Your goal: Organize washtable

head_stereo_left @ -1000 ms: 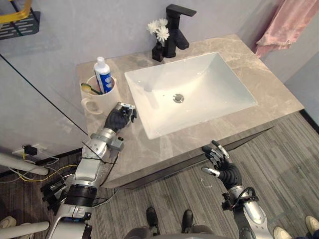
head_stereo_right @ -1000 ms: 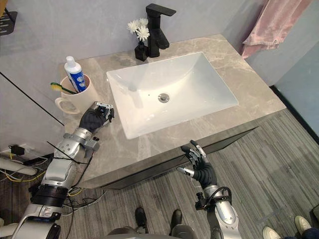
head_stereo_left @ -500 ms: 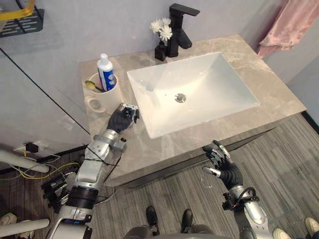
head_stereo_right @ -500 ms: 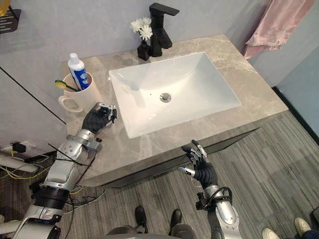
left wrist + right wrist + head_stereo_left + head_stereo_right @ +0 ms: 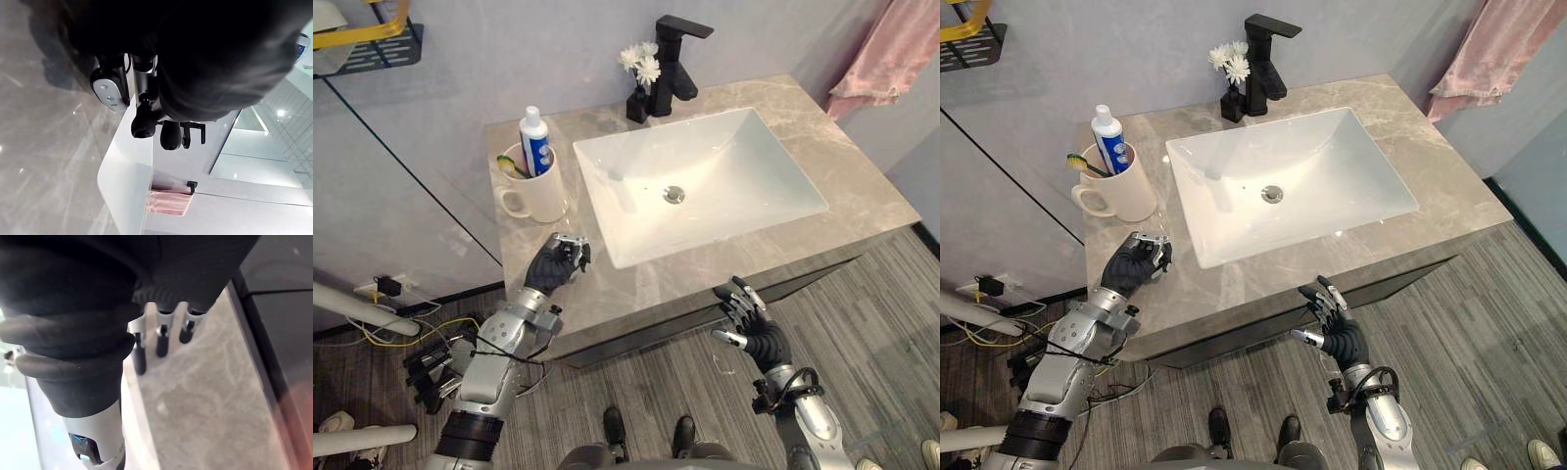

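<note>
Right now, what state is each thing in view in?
mug: upright, holding toothpaste tube and toothbrush
sink: empty
faucet: not running
flower vase: upright
towel: hanging
left hand: fingers curled, holding nothing
right hand: fingers open, empty

Toothbrush [image 5: 1078, 164] (green-yellow end out) mostly down inside mug [image 5: 1131, 196]

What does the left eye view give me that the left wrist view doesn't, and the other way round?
The left eye view adds the mug with the toothpaste and toothbrush in it, the drain, and the right hand, fingers spread, in front of the counter's edge. The left wrist view adds the black hook above the towel. Both show the left hand, fingers curled on nothing, over the countertop, the sink and the pink towel.
</note>
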